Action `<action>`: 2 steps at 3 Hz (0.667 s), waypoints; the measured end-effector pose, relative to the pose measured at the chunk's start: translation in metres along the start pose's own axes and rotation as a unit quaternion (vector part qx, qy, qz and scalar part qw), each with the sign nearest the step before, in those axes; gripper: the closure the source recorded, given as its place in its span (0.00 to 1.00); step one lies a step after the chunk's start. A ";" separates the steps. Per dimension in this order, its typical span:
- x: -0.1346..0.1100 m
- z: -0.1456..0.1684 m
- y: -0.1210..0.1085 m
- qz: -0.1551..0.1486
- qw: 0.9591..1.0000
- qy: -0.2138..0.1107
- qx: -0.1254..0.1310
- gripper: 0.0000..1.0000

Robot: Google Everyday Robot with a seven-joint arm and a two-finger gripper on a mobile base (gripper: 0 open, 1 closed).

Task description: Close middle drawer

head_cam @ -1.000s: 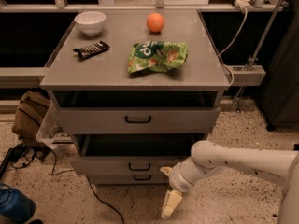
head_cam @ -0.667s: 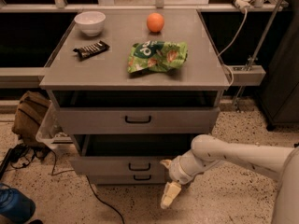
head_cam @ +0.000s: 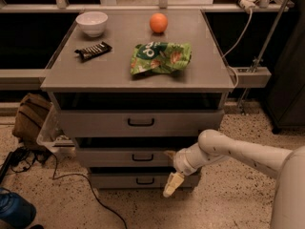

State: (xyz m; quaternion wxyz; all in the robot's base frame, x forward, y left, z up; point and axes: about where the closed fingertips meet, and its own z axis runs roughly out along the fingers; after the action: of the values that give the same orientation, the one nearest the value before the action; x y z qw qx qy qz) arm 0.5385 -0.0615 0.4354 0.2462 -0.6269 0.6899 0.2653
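Observation:
The middle drawer (head_cam: 119,157) is the second of three grey drawers, with a low flat front and a small dark pull handle (head_cam: 143,157). It stands slightly pulled out, with a dark gap above its front. My gripper (head_cam: 170,169) is at the right part of that front, on a white arm coming in from the right. One fingertip (head_cam: 168,152) is at the drawer front's upper edge. The other, yellowish fingertip (head_cam: 172,183) hangs down over the bottom drawer (head_cam: 124,180). The fingers are spread apart and hold nothing.
The top drawer (head_cam: 95,123) is also out a little. On the cabinet top (head_cam: 114,73) lie a white bowl (head_cam: 92,22), an orange (head_cam: 158,22), a chocolate bar (head_cam: 93,50) and a green chip bag (head_cam: 161,57). A bag (head_cam: 29,118), a bin and cables lie on the floor at left.
My gripper has moved toward the cabinet, staying at the right part of the middle drawer's front as that drawer went partway in.

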 end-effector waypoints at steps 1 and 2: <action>0.000 0.000 0.001 0.001 1.000 0.000 0.000 0.00; 0.012 -0.008 0.012 0.020 1.000 -0.005 0.015 0.00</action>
State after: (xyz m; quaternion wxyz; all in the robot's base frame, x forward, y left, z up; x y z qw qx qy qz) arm 0.5256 -0.0749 0.4340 0.2542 -0.6078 0.7048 0.2631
